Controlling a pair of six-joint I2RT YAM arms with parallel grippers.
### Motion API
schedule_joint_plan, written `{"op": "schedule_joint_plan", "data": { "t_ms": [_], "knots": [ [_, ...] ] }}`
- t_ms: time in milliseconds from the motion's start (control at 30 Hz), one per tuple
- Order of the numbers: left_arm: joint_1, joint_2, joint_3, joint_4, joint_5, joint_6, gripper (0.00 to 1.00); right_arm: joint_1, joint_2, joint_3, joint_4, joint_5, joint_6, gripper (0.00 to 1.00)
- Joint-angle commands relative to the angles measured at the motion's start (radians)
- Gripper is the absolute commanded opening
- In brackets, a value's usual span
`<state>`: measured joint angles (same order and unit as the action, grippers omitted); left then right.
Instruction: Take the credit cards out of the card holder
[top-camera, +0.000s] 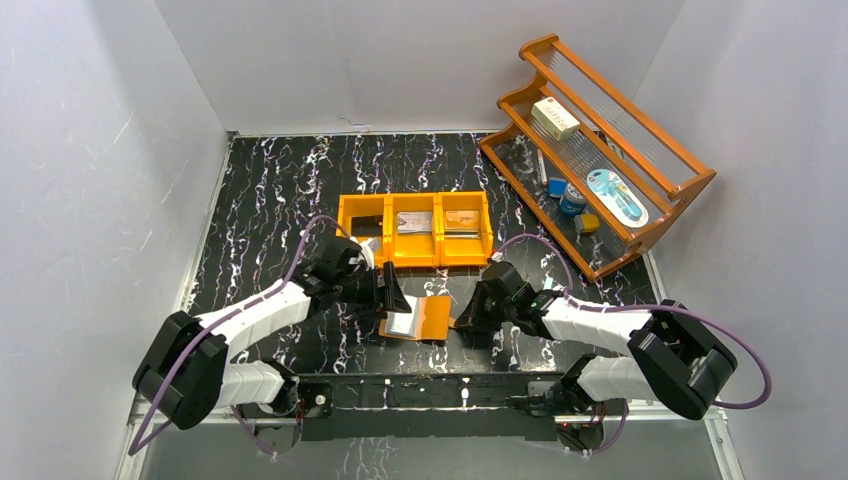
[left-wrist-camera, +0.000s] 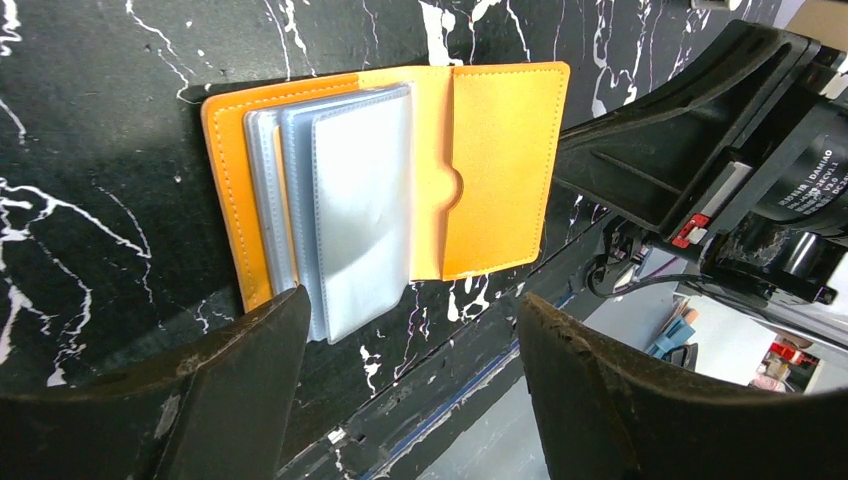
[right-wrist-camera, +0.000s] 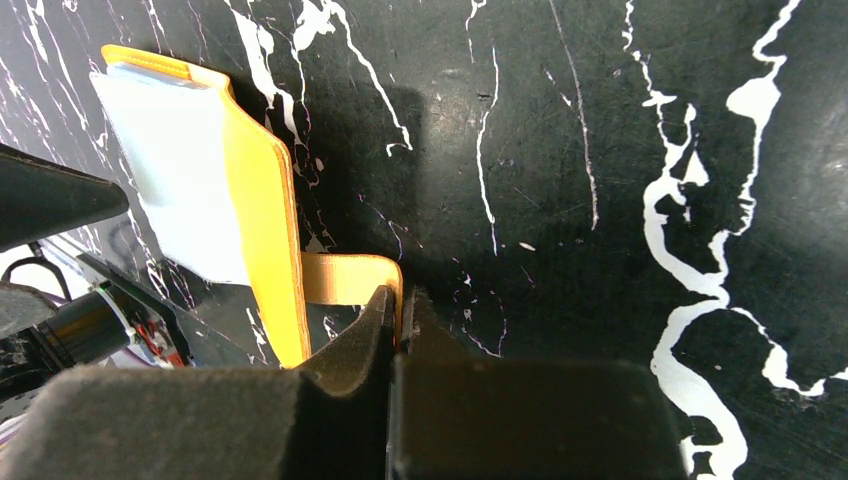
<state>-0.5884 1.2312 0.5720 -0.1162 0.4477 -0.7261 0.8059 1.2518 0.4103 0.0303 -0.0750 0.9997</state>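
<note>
The card holder (top-camera: 432, 318) lies open on the black marble table, just in front of the orange bin. In the left wrist view the card holder (left-wrist-camera: 500, 170) shows its pale clear sleeves (left-wrist-camera: 350, 200) fanned out; I cannot tell whether a card sits in them. My left gripper (left-wrist-camera: 410, 320) is open, hovering at the sleeves' near edge and holding nothing. My right gripper (right-wrist-camera: 402, 300) is shut on the holder's strap tab (right-wrist-camera: 345, 278). Flat credit cards lie in the bin: a black one (top-camera: 366, 223), a silver-grey one (top-camera: 414, 222) and a brownish one (top-camera: 462, 220).
The orange three-compartment bin (top-camera: 414, 262) stands right behind the holder. A wooden rack (top-camera: 640, 215) at the back right carries a white box (top-camera: 555, 118) and small items. White walls close in on both sides. The arms' base rail (top-camera: 430, 390) runs along the near edge.
</note>
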Motion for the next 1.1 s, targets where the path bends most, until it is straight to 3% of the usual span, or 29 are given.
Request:
{"op": "schedule_joint_plan", "data": {
  "t_ms": [0,433,1067],
  "knots": [
    [-0.025,0.025,0.044,0.029,-0.01,-0.015,0.73,-0.004,0.008,0.011,0.031,0.0,0.007,0.0],
    [-0.053,0.041,0.049,0.027,-0.038,-0.022,0.66,-0.003,0.018,0.008,0.038,-0.006,0.009,0.0],
    [-0.093,0.106,0.071,0.183,0.106,-0.068,0.65,-0.004,0.06,0.007,0.066,-0.035,0.021,0.0]
  ]
}}
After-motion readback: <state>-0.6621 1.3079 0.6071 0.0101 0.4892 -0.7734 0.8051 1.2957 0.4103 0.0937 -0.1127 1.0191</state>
